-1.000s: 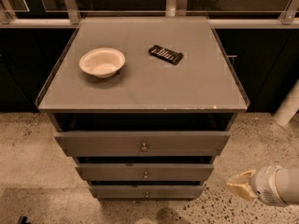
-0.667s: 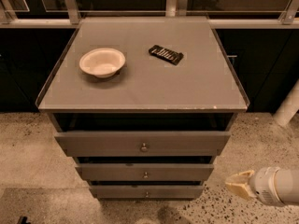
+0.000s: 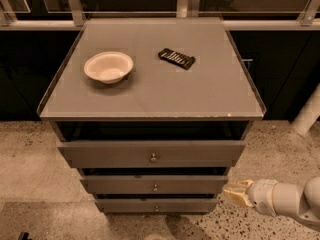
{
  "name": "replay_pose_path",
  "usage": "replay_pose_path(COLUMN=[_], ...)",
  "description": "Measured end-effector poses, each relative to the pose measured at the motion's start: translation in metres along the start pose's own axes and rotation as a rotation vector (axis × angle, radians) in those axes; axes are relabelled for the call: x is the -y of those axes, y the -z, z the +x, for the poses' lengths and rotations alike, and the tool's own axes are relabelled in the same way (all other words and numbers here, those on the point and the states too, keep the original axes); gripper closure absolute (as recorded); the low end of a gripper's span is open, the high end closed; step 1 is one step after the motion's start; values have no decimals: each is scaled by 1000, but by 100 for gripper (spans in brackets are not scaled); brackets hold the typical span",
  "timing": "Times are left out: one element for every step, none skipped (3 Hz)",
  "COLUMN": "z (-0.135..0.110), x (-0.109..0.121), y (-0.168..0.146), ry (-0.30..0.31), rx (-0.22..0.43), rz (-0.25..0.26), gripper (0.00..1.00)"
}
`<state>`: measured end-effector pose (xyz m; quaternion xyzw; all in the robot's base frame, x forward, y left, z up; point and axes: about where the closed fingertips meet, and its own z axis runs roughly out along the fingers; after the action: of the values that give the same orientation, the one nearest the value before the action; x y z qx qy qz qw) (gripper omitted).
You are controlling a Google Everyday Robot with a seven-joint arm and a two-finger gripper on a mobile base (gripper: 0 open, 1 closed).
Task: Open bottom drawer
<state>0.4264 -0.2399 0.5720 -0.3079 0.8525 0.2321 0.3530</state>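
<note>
The bottom drawer (image 3: 156, 205) is the lowest and shortest grey front of the cabinet, with a tiny round knob (image 3: 156, 208) at its centre. It sits close to flush under the middle drawer (image 3: 155, 184) and the top drawer (image 3: 152, 154). My gripper (image 3: 236, 192) comes in from the lower right on a white arm (image 3: 285, 199). Its tan tip is just right of the middle and bottom drawer fronts, near the cabinet's right edge, touching nothing.
On the cabinet's top (image 3: 200, 94) lie a white bowl (image 3: 108, 67) and a dark remote-like object (image 3: 176, 58). Speckled floor (image 3: 30, 184) surrounds the cabinet. A white post (image 3: 307, 114) stands at the right. Dark cabinets and a railing run behind.
My gripper has shifted slightly left, toward the cabinet's right edge. The drawers have not moved.
</note>
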Motion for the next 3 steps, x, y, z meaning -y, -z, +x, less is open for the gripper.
replay_pose_path(z=[13, 16, 30], x=[9, 8, 8], y=[-33, -37, -45], ry=[-29, -35, -40], rx=[20, 20, 27], rz=[-20, -25, 2], gripper=[100, 100, 100])
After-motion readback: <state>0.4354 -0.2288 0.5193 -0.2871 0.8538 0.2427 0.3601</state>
